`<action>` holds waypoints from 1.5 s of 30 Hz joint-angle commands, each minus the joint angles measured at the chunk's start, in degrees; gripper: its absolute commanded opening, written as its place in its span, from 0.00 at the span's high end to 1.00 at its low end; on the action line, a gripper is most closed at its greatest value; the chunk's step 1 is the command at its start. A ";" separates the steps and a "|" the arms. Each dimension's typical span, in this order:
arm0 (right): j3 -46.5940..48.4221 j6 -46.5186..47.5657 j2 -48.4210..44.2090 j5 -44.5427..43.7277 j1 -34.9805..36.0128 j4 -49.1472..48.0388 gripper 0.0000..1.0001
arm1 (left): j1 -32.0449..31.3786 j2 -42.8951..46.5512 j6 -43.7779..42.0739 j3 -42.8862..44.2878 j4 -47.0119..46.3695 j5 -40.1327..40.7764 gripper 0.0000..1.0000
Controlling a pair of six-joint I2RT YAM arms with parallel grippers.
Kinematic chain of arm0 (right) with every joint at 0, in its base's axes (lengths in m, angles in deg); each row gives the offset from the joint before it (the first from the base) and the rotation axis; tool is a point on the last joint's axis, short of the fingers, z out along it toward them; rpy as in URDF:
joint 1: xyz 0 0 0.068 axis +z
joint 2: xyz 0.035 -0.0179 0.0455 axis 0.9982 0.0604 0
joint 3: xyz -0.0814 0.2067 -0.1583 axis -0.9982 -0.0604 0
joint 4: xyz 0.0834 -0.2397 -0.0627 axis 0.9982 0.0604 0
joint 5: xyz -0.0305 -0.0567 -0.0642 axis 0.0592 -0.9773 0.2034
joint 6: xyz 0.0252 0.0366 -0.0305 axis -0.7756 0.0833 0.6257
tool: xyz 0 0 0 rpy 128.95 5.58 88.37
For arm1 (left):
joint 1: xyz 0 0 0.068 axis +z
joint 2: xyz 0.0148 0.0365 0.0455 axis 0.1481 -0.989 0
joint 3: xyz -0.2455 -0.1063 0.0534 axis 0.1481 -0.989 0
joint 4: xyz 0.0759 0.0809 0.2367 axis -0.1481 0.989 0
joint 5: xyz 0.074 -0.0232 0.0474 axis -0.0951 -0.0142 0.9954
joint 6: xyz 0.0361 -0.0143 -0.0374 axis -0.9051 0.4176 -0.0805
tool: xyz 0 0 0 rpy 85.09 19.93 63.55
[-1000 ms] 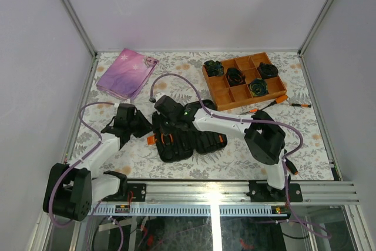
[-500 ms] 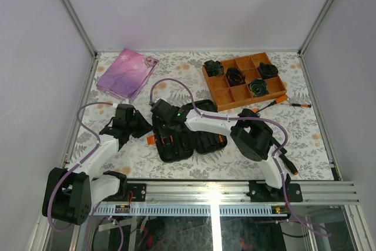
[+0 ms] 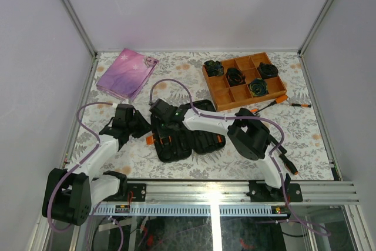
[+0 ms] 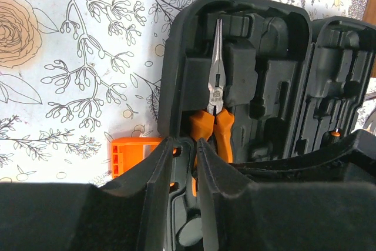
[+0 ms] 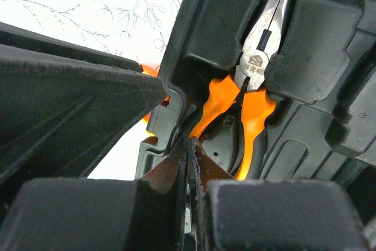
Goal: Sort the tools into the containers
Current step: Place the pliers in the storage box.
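The black tool case (image 3: 197,143) lies open in the middle of the flowered table (image 3: 176,74), close in front of the two arms. A pair of long-nosed pliers (image 4: 215,92) with orange handles sits in one of its moulded slots, nose pointing away from the left wrist camera. The left gripper (image 4: 187,145) has its fingers narrowed onto the case's rim, right by the pliers' handles and beside the orange zipper tab (image 4: 126,154). The right gripper (image 5: 189,145) is pressed closed, fingers together with nothing between them, its tips just at the pliers' orange handles. Farther right, two orange-handled screwdrivers (image 3: 276,101) lie on the table beside a wooden tray (image 3: 218,95) holding black rolled bundles (image 3: 257,88). A pink-purple pouch (image 3: 125,73) rests at the far left.
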 commanded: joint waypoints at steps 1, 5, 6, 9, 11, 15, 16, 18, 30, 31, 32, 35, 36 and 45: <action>0.28 -1.61 5.03 1.43 0.33 2.39 0.97 | 0.63 0.94 -0.90 1.65 0.71 0.71 0.78; -1.17 -2.09 6.37 0.41 0.40 2.53 0.99 | 0.85 0.89 -0.94 1.88 0.78 0.41 0.77; -1.51 -2.17 6.53 -0.15 0.45 2.59 1.00 | 0.91 0.88 -0.98 1.97 0.80 0.39 0.77; -2.36 -2.29 6.87 -1.06 0.44 2.77 1.00 | 1.00 0.88 -0.91 1.88 0.75 0.25 0.77; -2.42 -2.19 6.51 -1.12 0.44 2.88 1.00 | 1.09 0.95 -0.91 1.95 0.79 0.15 0.77; -3.03 -0.94 2.00 -0.52 0.45 -0.64 0.98 | 1.31 1.47 -0.94 2.45 1.34 0.11 0.77; -3.08 -0.53 1.04 0.07 0.47 -2.14 0.97 | 1.39 1.67 -0.98 2.67 1.56 0.14 0.77; -3.20 0.35 -1.79 1.33 0.44 -5.30 0.93 | 1.62 2.20 -1.07 3.06 2.03 0.24 0.76; -10.77 4.74 -19.90 -4.03 0.36 -16.47 0.74 | 2.37 8.83 -1.98 5.66 6.76 1.24 0.71; -11.95 5.56 -21.48 -5.43 0.36 -16.42 0.73 | 2.41 9.51 -2.22 6.11 7.37 1.53 0.70; -13.29 6.33 -23.30 -7.16 0.36 -16.18 0.72 | 2.41 10.17 -2.57 6.75 8.11 1.83 0.70; -16.65 8.82 -27.65 -12.15 0.23 -13.50 0.69 | 2.40 11.97 -4.14 9.51 10.82 3.72 0.68; -17.41 9.63 -29.96 -13.81 0.14 -11.62 0.68 | 2.39 12.36 -4.70 10.48 11.75 4.49 0.67; -29.41 11.10 -46.46 -20.51 -5.56 -0.74 0.64 | 2.36 14.51 -11.33 18.35 18.40 6.07 0.54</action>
